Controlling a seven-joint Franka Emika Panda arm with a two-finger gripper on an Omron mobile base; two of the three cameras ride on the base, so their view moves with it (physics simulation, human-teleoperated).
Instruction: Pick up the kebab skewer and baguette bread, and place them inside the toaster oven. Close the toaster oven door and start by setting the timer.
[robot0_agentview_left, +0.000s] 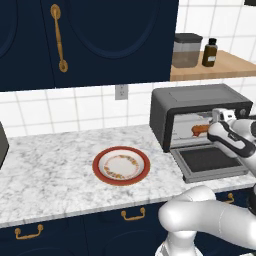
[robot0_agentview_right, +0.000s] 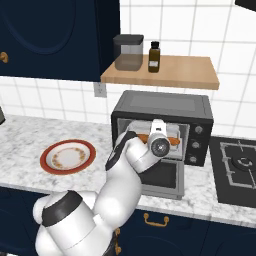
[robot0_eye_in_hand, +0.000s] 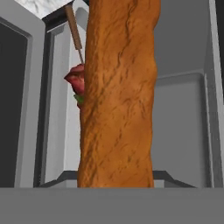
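At nine o'clock on the marble desk (robot0_agentview_left: 55, 170), a red-rimmed plate (robot0_agentview_left: 121, 165), bare of food. Above it, dark blue cabinets (robot0_agentview_left: 90, 40) with a brass handle (robot0_agentview_left: 59, 37). Toward three o'clock, the toaster oven (robot0_agentview_left: 200, 107), dark grey, with the toaster oven door (robot0_agentview_left: 210, 162) dropped flat onto the desk toward six o'clock. Over the oven at twelve o'clock, a wooden shelf (robot0_agentview_right: 165, 75) carrying a grey canister (robot0_agentview_right: 128, 51) and a small brown bottle (robot0_agentview_right: 154, 56). Inside the oven cavity, the baguette bread (robot0_eye_in_hand: 120, 94), orange-brown, seen in the base views as a short stretch on the rack level; whether resting on the rack, cannot tell. Just behind the loaf in the hand view, at its nine o'clock side, the kebab skewer (robot0_eye_in_hand: 77, 65), stick end and one red chunk showing. At the oven mouth, the hand (robot0_agentview_right: 159, 137), reached in above the open door; pinching the baguette bread, loaf running straight out from between the fingertips. At far three o'clock, a black stovetop (robot0_agentview_right: 240, 165) set into the desk.
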